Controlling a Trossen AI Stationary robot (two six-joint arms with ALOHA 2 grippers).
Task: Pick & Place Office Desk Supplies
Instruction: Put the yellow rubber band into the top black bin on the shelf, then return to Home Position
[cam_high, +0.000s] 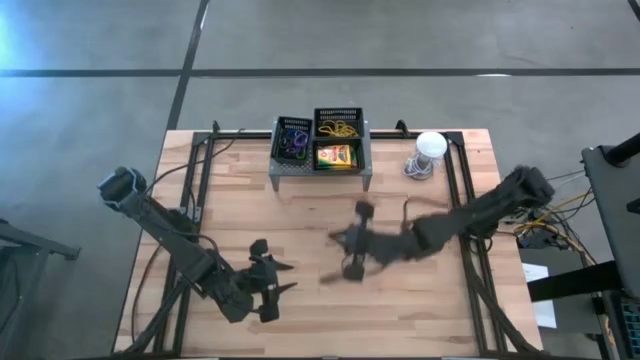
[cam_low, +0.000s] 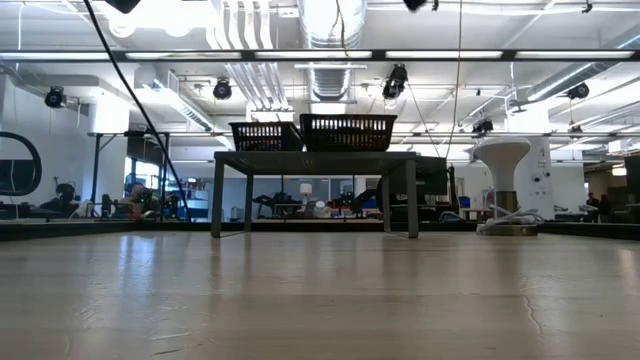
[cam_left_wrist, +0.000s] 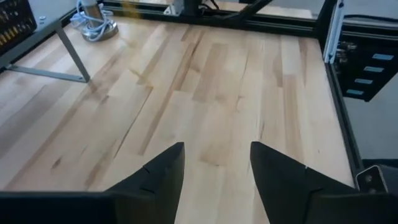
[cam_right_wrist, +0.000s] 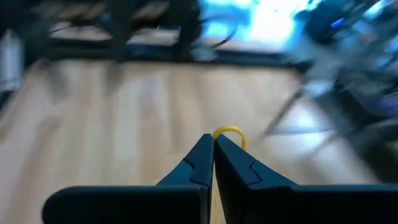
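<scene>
At the table's far middle stands a grey mesh rack (cam_high: 320, 172) with black baskets. One basket holds coloured loop bands (cam_high: 293, 143), another yellow rubber bands (cam_high: 338, 127), and a crayon box (cam_high: 336, 156) lies in the rack. My right gripper (cam_high: 338, 240) hangs blurred over the table's middle, shut on a thin yellow rubber band (cam_right_wrist: 229, 132). Near the front left my left gripper (cam_left_wrist: 216, 163) is open above bare wood with nothing between its fingers. Neither gripper shows in the low view. My right gripper pinches the yellow rubber band between its two shut fingers. A small loop of the band (cam_right_wrist: 231, 131) sticks out past the fingertips (cam_right_wrist: 202, 152). The fingers hide part of the rest of the band. The loop is clear of the table.
A white-domed round object (cam_high: 428, 150) stands on coiled cable at the far right. Black frame rails (cam_high: 470, 230) run along the table's left and right sides. Bare wood (cam_high: 300, 215) lies between the rack and the grippers.
</scene>
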